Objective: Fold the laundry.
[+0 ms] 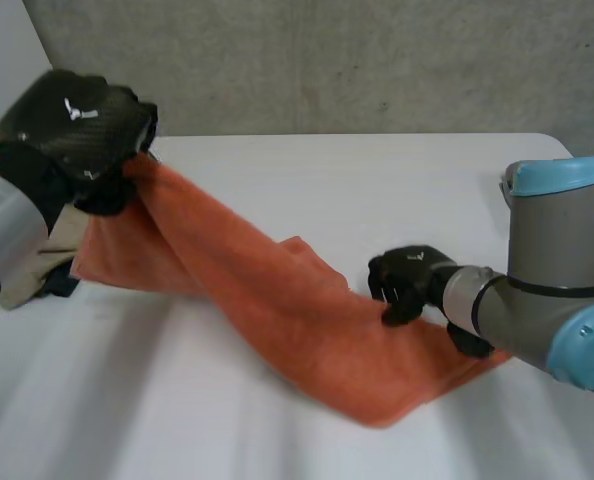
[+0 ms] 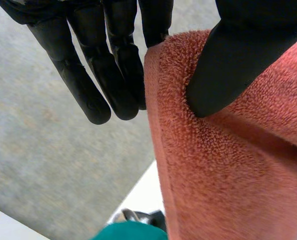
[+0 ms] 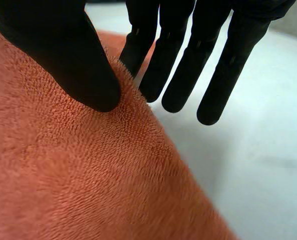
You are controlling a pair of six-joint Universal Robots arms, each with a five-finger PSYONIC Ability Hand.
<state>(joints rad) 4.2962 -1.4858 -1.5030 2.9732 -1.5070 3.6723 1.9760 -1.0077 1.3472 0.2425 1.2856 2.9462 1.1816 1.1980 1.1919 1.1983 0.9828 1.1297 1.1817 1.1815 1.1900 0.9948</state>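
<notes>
Orange towel (image 1: 277,300) pinched by left robot hand (image 1: 77,125) and right robot hand (image 1: 409,280).

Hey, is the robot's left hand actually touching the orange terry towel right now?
Touching. In the left wrist view the left hand pinches the orange terry towel: its thumb dents the pile at the edge, a finger behind it.

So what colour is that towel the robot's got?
Plain orange towel, no pattern; the head view shows it best.

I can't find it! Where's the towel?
Head view: the towel stretches across the table, left end lifted by the left hand, right edge pinched by the right hand.
</notes>
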